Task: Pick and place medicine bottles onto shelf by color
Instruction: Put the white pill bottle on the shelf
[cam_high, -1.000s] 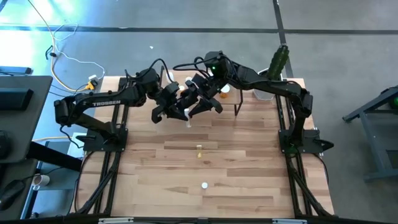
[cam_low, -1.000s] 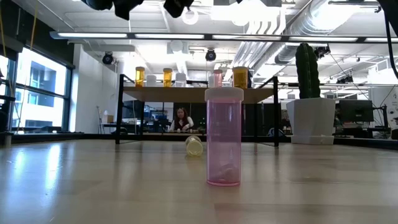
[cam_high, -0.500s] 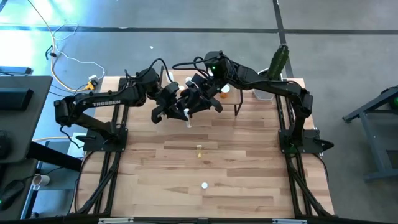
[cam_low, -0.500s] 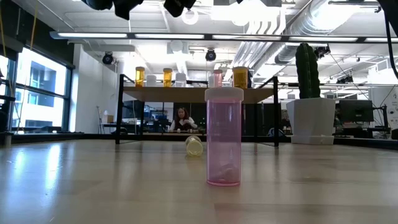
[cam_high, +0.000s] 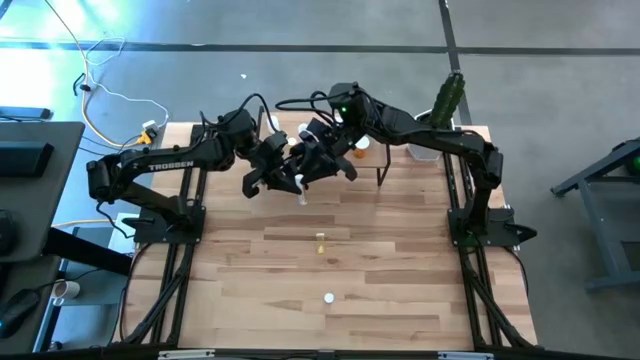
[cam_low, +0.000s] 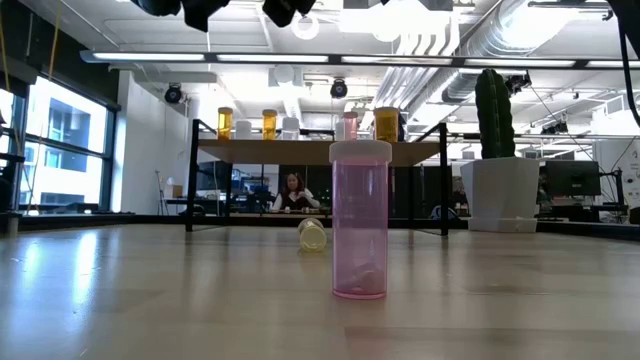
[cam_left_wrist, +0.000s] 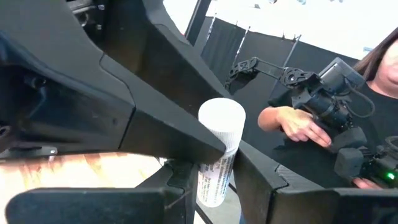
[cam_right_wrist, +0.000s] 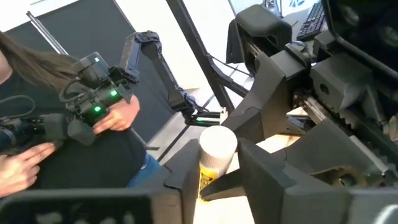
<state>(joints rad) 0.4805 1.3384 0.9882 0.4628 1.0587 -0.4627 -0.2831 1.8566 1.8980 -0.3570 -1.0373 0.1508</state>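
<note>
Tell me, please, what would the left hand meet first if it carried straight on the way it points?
Probably the right hand: the left hand and it face each other above the table, both on the white bottle, though depth is unclear.

both arms reach in over the table's far middle. the left gripper (cam_high: 283, 178) and right gripper (cam_high: 318, 165) meet there, fingers closed on 1 white bottle (cam_left_wrist: 219, 152).
</note>
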